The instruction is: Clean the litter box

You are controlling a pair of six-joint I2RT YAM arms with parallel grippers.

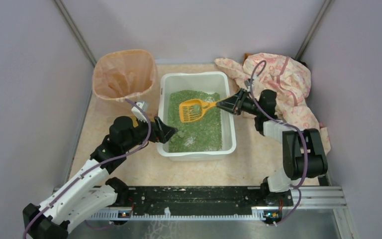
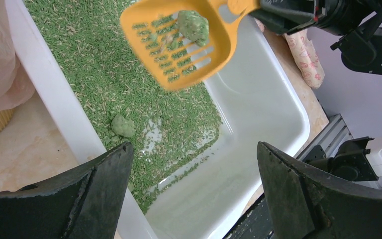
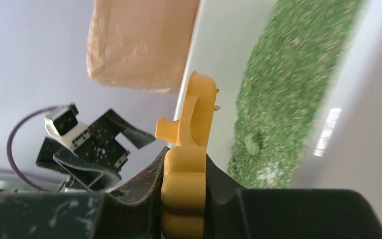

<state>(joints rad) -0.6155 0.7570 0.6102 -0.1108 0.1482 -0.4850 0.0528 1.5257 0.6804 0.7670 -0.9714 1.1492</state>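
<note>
The litter box (image 1: pixel 197 76) is a white tub with green litter, bare at its far end (image 2: pixel 258 104). My right gripper (image 1: pixel 227 104) is shut on the handle (image 3: pixel 184 194) of the orange slotted scoop (image 1: pixel 191 110). The scoop hangs above the litter with a green clump (image 2: pixel 194 26) in it. Another clump (image 2: pixel 123 125) lies on the litter by the left wall. My left gripper (image 1: pixel 166 132) stands open over the box's near left corner, nothing between its fingers (image 2: pixel 104 184).
A round bin lined with a peach bag (image 1: pixel 124 74) stands just left of the box's far end. A patterned cloth (image 1: pixel 278 79) is heaped at the back right behind the right arm. Grey walls close in three sides.
</note>
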